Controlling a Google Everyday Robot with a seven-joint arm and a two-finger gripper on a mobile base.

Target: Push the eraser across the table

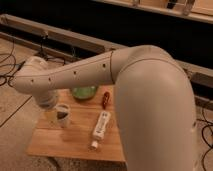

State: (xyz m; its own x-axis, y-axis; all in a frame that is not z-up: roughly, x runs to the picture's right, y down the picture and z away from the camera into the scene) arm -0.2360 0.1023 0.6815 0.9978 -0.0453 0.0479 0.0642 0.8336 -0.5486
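Note:
The light wooden table [75,142] stands low in the middle of the view. My gripper [61,116] hangs down from the arm's wrist [45,100] over the table's left part, close to the top. A small dark thing shows by the gripper; I cannot tell whether it is the eraser, and no orange-red top shows. My big white arm [145,100] crosses the view from the right and hides the table's right edge.
A green bowl [83,92] sits at the table's far edge. A slim red pen-like thing [105,99] lies right of it. A white bottle [101,125] lies on its side near the front middle. Cables [10,65] run over the floor at left.

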